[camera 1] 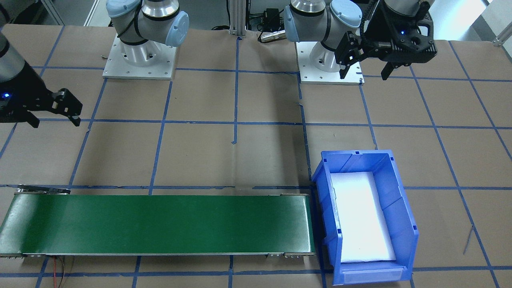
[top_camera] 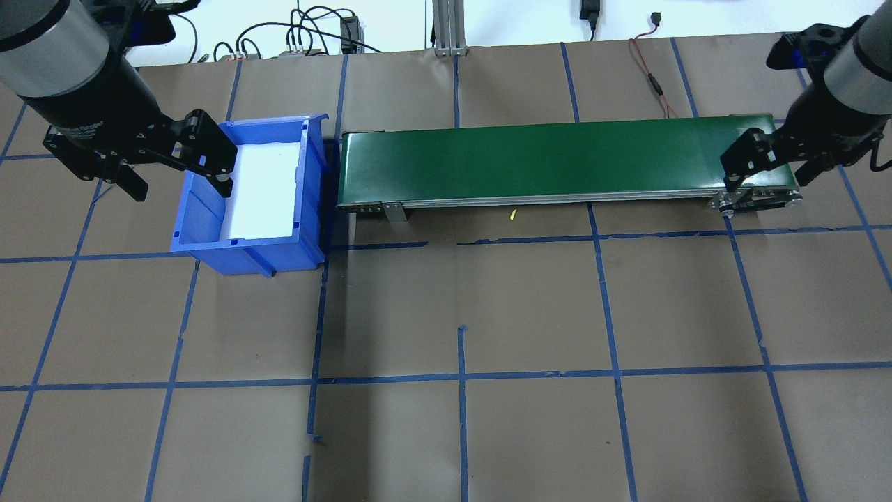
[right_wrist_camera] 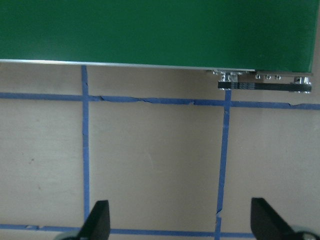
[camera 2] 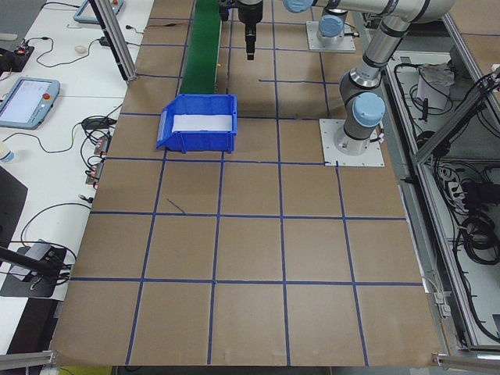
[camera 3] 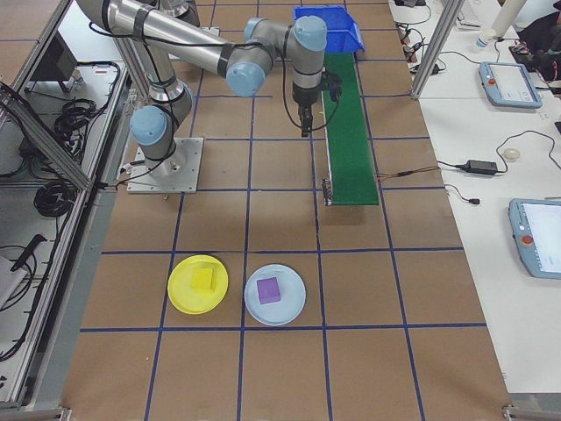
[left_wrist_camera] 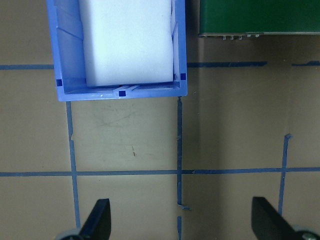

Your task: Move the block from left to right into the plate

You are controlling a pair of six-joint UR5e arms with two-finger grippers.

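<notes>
The yellow plate (camera 3: 197,283) shows only in the exterior right view, on the table well in front of the conveyor's end. A yellow block (camera 3: 203,280) lies flat in it. My left gripper (top_camera: 178,180) hangs open and empty above the table well back from the blue bin, on my bases' side; the front view shows the same gripper (camera 1: 365,74), and the left wrist view shows its spread fingertips (left_wrist_camera: 97,220). My right gripper (top_camera: 766,180) is open and empty beside the right end of the green conveyor belt (top_camera: 543,157), as its fingertips (right_wrist_camera: 97,220) show.
A pale blue plate (camera 3: 274,295) with a purple block (camera 3: 268,290) sits next to the yellow plate. The blue bin (camera 1: 362,212) holds a white foam pad and stands at the belt's (camera 1: 160,224) left end. A tiny yellow scrap (top_camera: 512,215) lies before the belt.
</notes>
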